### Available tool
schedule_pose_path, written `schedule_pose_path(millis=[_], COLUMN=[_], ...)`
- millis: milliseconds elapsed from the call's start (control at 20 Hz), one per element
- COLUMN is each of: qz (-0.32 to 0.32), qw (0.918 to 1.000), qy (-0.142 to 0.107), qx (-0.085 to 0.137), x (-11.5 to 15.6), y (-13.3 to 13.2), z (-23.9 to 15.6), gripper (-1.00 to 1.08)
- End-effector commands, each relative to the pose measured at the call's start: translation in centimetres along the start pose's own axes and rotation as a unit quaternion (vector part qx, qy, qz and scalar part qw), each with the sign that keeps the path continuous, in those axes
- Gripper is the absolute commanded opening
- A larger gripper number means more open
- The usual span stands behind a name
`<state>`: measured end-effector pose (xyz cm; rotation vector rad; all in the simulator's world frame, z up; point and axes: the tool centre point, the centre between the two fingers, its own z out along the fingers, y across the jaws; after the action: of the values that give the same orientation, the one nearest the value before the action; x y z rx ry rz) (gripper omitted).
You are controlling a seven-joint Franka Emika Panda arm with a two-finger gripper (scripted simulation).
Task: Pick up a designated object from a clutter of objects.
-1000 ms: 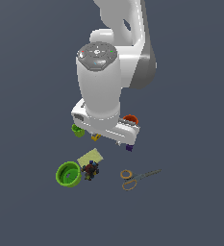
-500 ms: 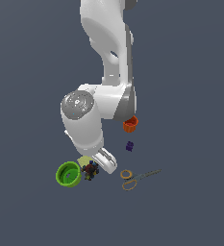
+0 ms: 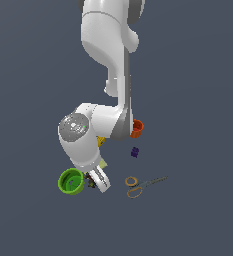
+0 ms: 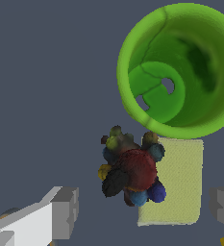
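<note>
now the fingers (image 4: 144,211) hang spread and empty above the dark bumpy cluster (image 4: 131,166), which sits on the table touching the green bowl (image 4: 180,67) and overlapping the pale pad (image 4: 178,182). best to centre on the cluster, descend straight, clearing the bowl's rim, then pinch.

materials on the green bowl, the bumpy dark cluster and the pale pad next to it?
Green bowl: looks like matte moulded plastic, uniform bright green with soft shading, no sharp glints.
Bumpy cluster: rounded lumps in black, dark red, blue and yellow; dull, rough-looking surface. Material unclear from the render.
Pale pad: flat yellow-green slab with fine speckled grain, sponge- or foam-like at a guess.
</note>
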<state>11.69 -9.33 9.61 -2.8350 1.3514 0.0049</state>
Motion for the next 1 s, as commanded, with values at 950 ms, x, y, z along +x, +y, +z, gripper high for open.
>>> schedule_pose_path(millis=[950], qz=[0.011], qw=[0.9999], qy=[0.002], qx=[0.0], x=[0.3], y=[0.1], z=[5.6], gripper=[1.0])
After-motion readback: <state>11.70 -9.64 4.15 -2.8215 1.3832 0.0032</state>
